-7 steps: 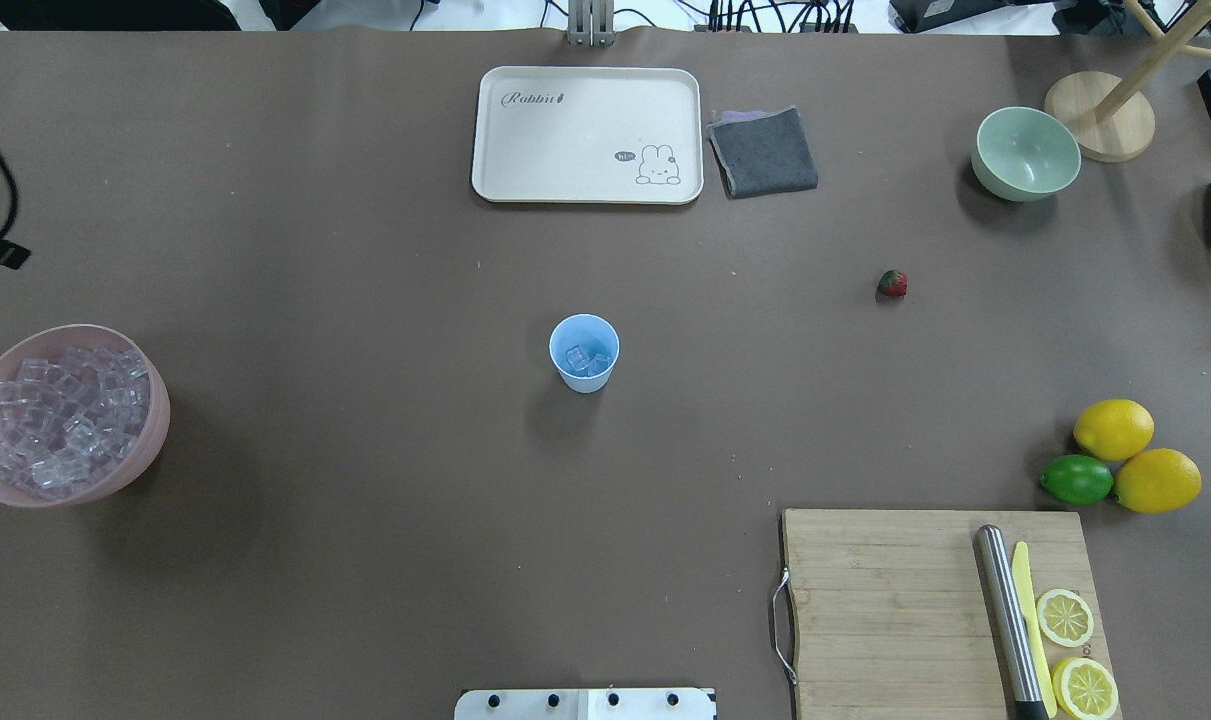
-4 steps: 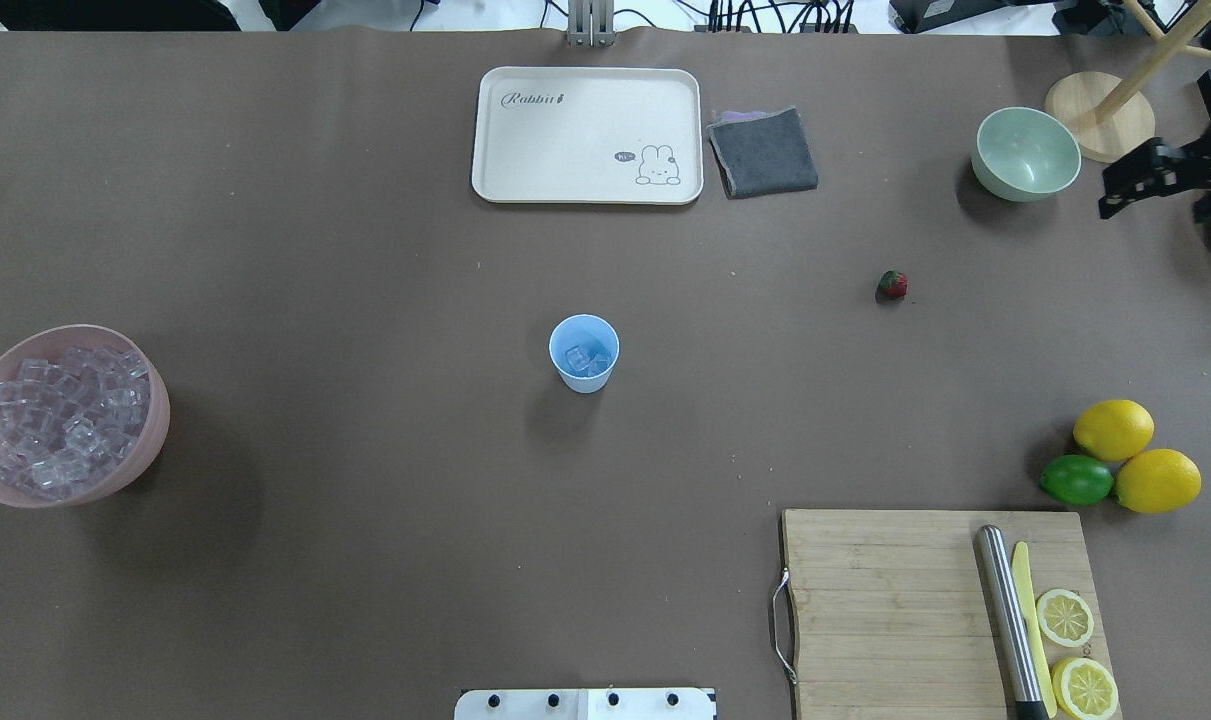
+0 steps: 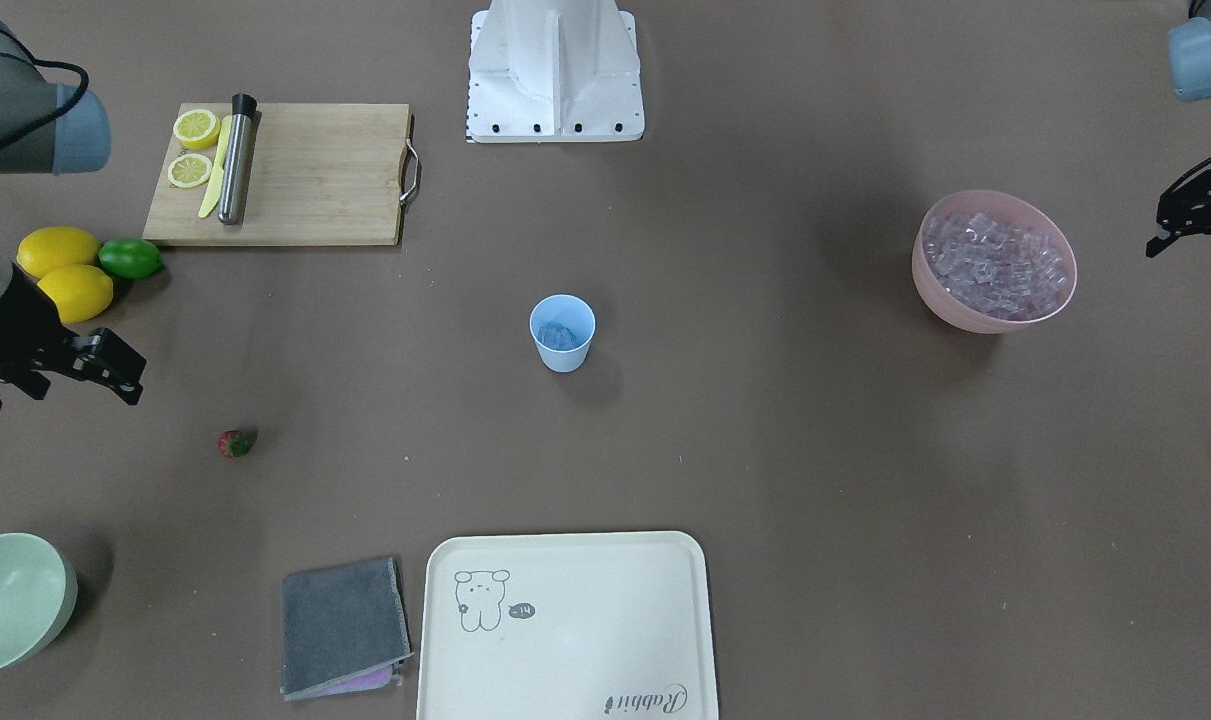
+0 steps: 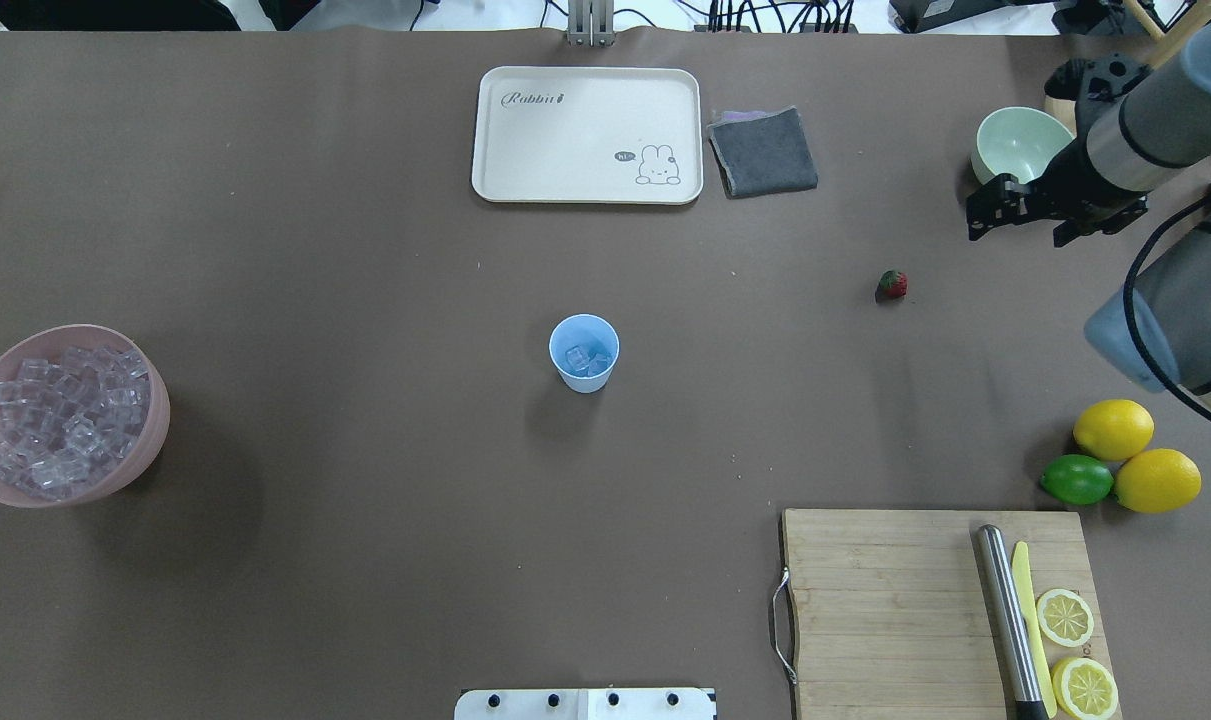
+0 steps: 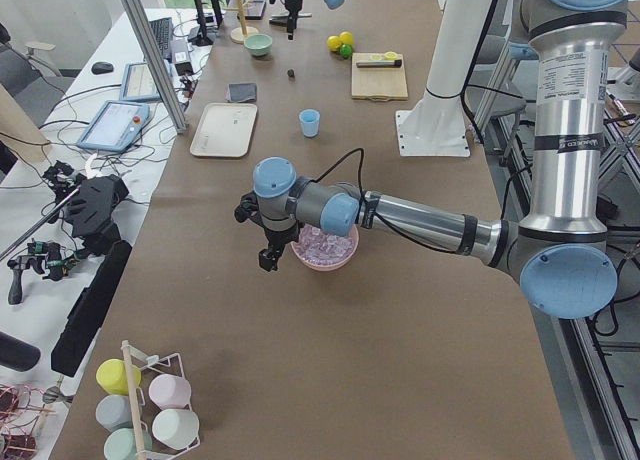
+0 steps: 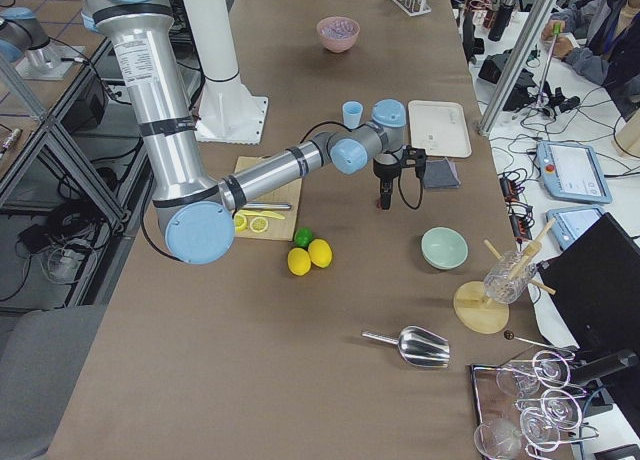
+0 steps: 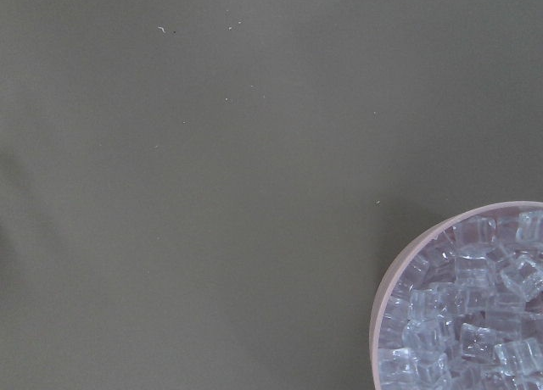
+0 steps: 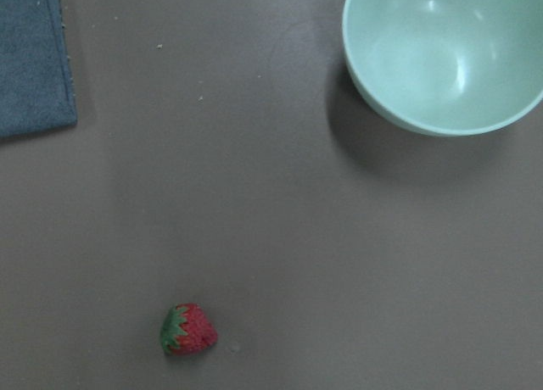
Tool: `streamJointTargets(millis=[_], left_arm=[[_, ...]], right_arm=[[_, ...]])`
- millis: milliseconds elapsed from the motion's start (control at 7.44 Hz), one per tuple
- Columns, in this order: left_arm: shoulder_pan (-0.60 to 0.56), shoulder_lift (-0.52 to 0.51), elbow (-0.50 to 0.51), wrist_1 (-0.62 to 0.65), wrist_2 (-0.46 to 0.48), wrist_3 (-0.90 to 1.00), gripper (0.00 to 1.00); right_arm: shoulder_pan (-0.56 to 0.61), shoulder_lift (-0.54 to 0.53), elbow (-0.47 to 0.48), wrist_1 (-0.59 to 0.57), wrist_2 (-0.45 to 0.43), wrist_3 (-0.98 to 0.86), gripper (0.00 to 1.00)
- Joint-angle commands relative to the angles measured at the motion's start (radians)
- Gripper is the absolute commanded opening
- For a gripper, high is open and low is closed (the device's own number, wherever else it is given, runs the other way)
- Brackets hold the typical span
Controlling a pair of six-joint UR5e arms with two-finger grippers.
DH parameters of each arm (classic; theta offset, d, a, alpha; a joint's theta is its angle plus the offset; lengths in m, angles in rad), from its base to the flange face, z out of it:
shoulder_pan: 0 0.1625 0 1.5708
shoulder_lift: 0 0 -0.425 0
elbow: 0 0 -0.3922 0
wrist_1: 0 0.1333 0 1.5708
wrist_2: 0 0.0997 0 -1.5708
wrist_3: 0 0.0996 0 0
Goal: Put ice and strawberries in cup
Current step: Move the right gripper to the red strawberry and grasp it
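Note:
The light blue cup (image 4: 584,352) stands upright mid-table with a few clear ice cubes (image 4: 585,358) in it; it also shows in the front view (image 3: 563,332). More ice fills a pink bowl (image 4: 65,415) at the left edge. The tiny red strawberry (image 4: 892,284) lies on the table right of the cup, and low in the right wrist view (image 8: 188,329). My right gripper (image 4: 1020,225) hovers open and empty near the pale green bowl, up and to the right of the strawberry. My left gripper (image 3: 1197,265) hangs open and empty just outside the pink bowl (image 3: 995,262).
A pale green bowl (image 4: 1025,150), grey cloth (image 4: 763,150) and cream tray (image 4: 587,135) lie at the far side. Two lemons (image 4: 1135,455) and a lime (image 4: 1076,479) sit near right. A cutting board (image 4: 915,610) holds a knife and lemon slices.
My right arm has come in from the right edge, past the green bowl, toward the strawberry. My left gripper has left the overhead view at the left edge.

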Motion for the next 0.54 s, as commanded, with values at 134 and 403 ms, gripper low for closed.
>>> streamJointTargets(millis=[134, 403], left_arm=[[0.0, 0.003, -0.003, -0.005, -0.001, 0.001, 0.99], [0.0, 0.005, -0.002, -0.005, -0.001, 0.001, 0.99]], right_arm=[[-0.112, 0.007, -0.06, 0.098, -0.107, 0.124, 1.0], [-0.154, 0.04, -0.151, 0.2, -0.154, 0.181, 0.99]])
